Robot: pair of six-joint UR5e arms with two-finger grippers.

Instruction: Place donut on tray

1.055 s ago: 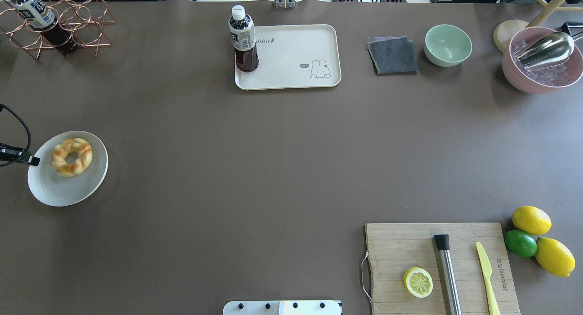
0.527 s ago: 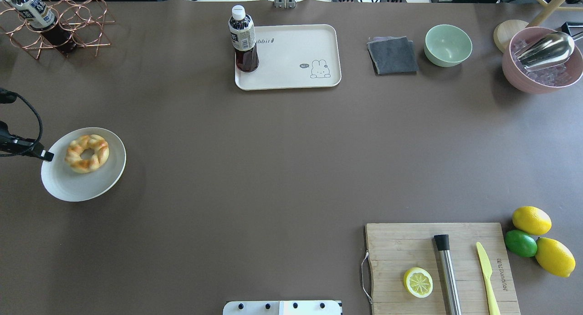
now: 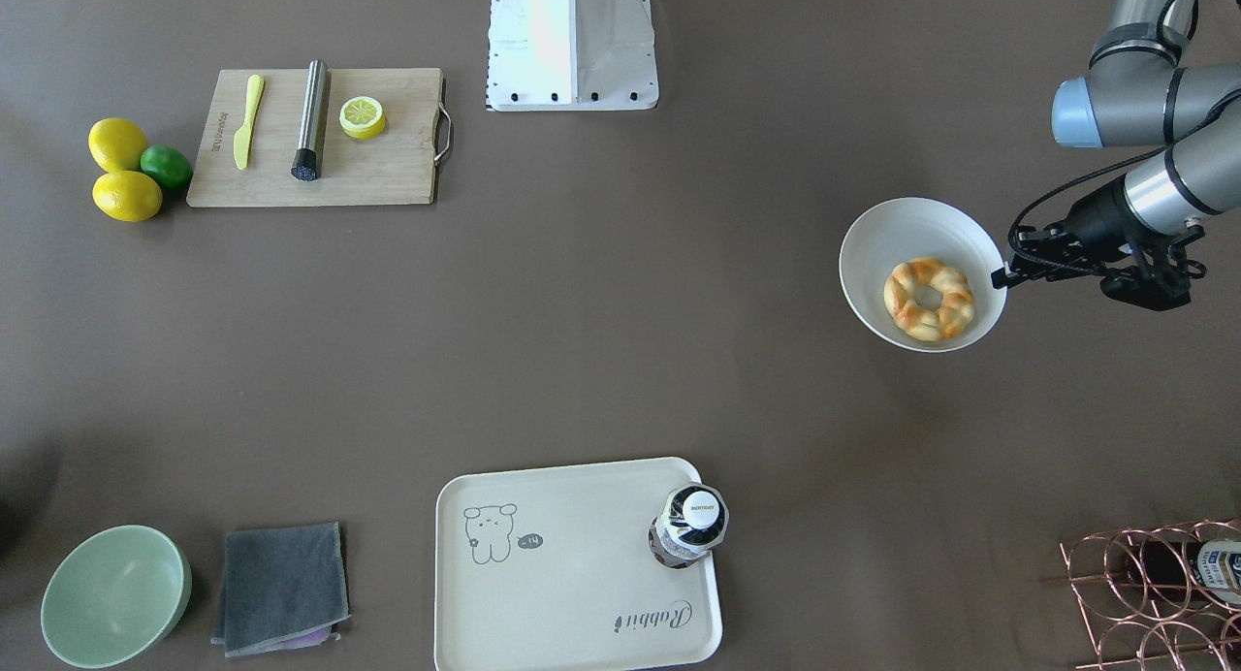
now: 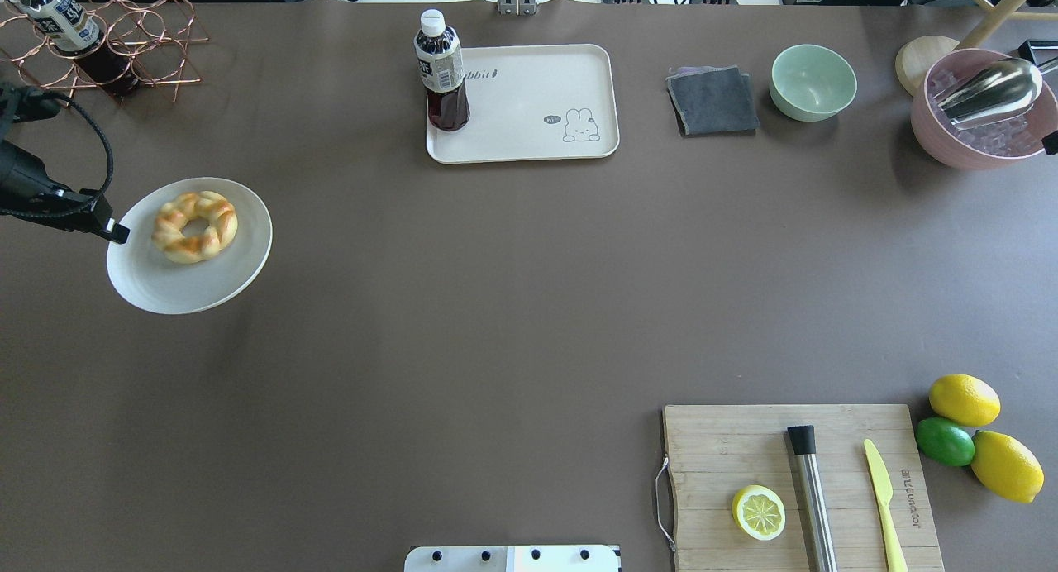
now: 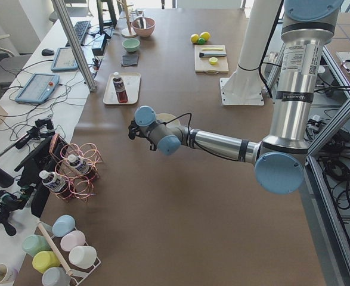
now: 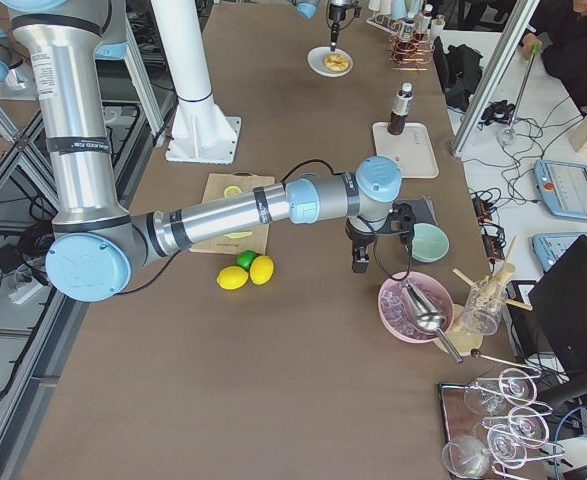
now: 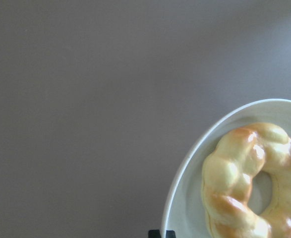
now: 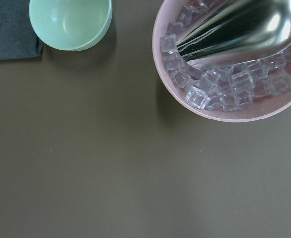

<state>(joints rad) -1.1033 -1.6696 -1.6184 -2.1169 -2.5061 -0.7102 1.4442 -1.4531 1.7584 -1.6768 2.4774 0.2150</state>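
Observation:
The donut (image 4: 194,226) lies on a white plate (image 4: 165,287) at the table's left side. My left gripper (image 4: 116,231) is shut on the plate's left rim and holds it above the table, a shadow beneath it. In the front-facing view the gripper (image 3: 1001,278) pinches the plate (image 3: 902,235) that carries the donut (image 3: 928,299). The left wrist view shows the donut (image 7: 249,183) close up. The cream rabbit tray (image 4: 537,101) sits at the far middle, well apart. My right gripper (image 6: 361,262) hangs over the table near the pink bowl; I cannot tell if it is open or shut.
A dark drink bottle (image 4: 442,72) stands on the tray's left end. A copper wire rack (image 4: 124,43) stands far left. A grey cloth (image 4: 712,101), green bowl (image 4: 813,82) and pink ice bowl (image 4: 984,113) line the far right. A cutting board (image 4: 798,481) lies near right.
My left gripper has carried the plate and donut to the right and toward the far side of the table, and it now hangs higher above the surface.

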